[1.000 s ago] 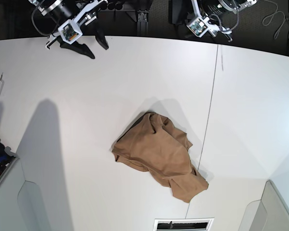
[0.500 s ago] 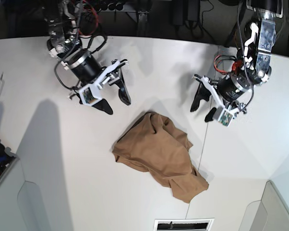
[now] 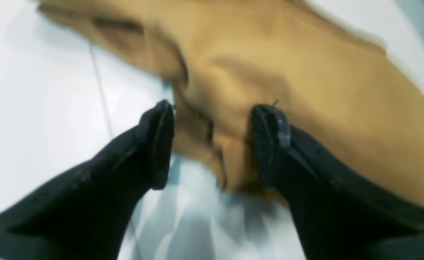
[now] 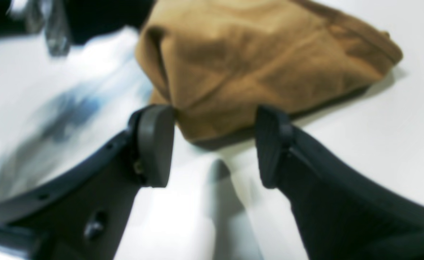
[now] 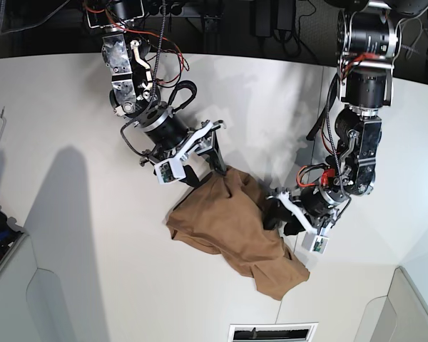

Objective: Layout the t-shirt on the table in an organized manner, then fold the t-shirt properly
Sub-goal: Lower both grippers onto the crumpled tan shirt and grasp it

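Our two hands reach for the bunched t-shirt (image 5: pixel 232 228)

Both the left gripper (image 3: pixel 212 144) and right gripper (image 4: pixel 212 144) are partly open, with the shirt's edge just ahead between their fingers. We might pinch several layers, so it stays lumpy.

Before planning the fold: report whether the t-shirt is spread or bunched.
Bunched. The t-shirt lies in a crumpled, creased heap on the table; no sleeves laid out.

left gripper (image 3: pixel 212 144) partly open, right gripper (image 4: pixel 213 144) likewise (both low)
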